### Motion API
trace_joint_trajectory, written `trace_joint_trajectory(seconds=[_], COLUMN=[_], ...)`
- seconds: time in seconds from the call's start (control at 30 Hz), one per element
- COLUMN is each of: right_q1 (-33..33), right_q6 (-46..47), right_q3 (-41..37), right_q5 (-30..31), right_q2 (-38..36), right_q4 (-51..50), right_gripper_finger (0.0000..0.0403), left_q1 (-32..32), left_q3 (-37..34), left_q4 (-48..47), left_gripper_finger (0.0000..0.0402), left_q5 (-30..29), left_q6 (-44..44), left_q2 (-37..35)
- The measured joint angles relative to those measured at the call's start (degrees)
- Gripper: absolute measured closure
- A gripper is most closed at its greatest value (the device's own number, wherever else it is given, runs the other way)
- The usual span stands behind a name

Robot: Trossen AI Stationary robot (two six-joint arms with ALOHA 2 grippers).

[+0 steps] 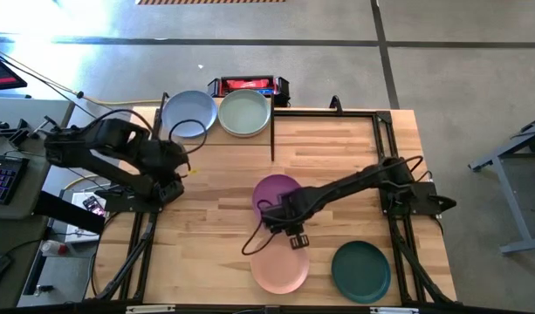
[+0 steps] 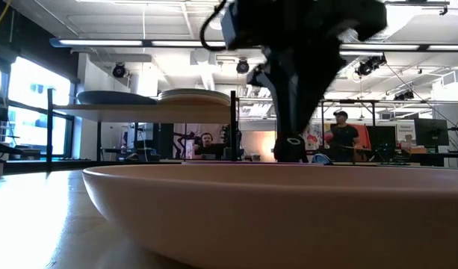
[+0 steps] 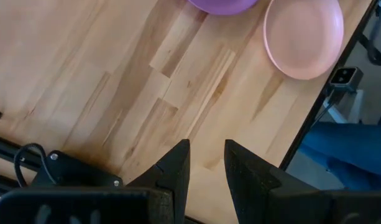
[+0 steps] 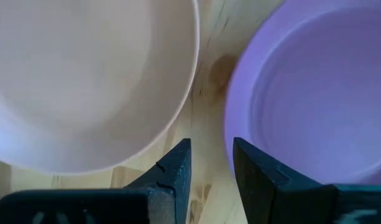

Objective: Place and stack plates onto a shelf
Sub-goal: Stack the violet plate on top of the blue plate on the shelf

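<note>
Two plates sit on the shelf (image 2: 116, 109) at the table's far edge: a blue one (image 1: 188, 113) and a sage green one (image 1: 243, 113). On the tabletop lie a purple plate (image 1: 274, 192), a pink plate (image 1: 280, 266) near the front edge, and a dark teal plate (image 1: 360, 270). My right gripper (image 1: 291, 231) points down over the bare strip of wood between the pink plate (image 4: 84, 81) and the purple plate (image 4: 314, 93). Its fingers (image 4: 212, 158) are part open and empty. My left gripper (image 1: 180, 166) waits at the table's left side, part open.
A black shelf leg (image 1: 272, 139) stands just beyond the purple plate. A red and black box (image 1: 247, 85) sits past the far edge. Black frame rails run along the table's right side (image 1: 389, 157). Two people (image 2: 206, 142) (image 2: 341, 127) are in the room behind.
</note>
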Motion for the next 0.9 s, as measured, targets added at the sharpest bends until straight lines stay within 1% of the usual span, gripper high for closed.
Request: trace_joint_trajectory(seconds=[0.07, 0.23, 0.3, 0.37, 0.43, 0.7, 0.9], right_q1=[0.23, 0.29, 0.29, 0.27, 0.27, -0.06, -0.06], right_q6=[0.00, 0.44, 0.46, 0.46, 0.46, 0.00, 0.00], right_q3=[-1.21, -5.32, -6.96, -8.14, -8.60, -8.62, -8.64], right_q5=[0.19, 0.47, 1.81, 3.67, 4.83, 5.39, 5.41], right_q2=[0.00, -0.02, -0.04, -0.01, 0.00, 0.23, 1.17], right_q4=[0.50, 4.97, 7.11, 7.02, 7.38, 9.84, 9.73], right_gripper_finger=[0.0304, 0.0304, 0.0304, 0.0304, 0.0304, 0.0304, 0.0304], left_q1=[-1.21, -4.12, -5.21, -6.16, -7.04, -9.52, -10.53], left_q3=[-0.02, -0.02, -0.02, -0.02, -0.02, -0.04, -0.04], left_q4=[0.00, 0.00, 0.00, 0.00, 0.00, 0.04, 0.13], left_gripper_finger=[0.0312, 0.0312, 0.0312, 0.0312, 0.0312, 0.0312, 0.0312], left_q5=[-0.33, -3.40, -4.34, -4.79, -5.31, -8.54, -8.77], left_q6=[-1.48, -5.53, -6.65, -7.56, -8.55, -11.63, -11.98], left_q2=[0.00, 0.00, 0.00, 0.00, 0.02, 0.34, 1.78])
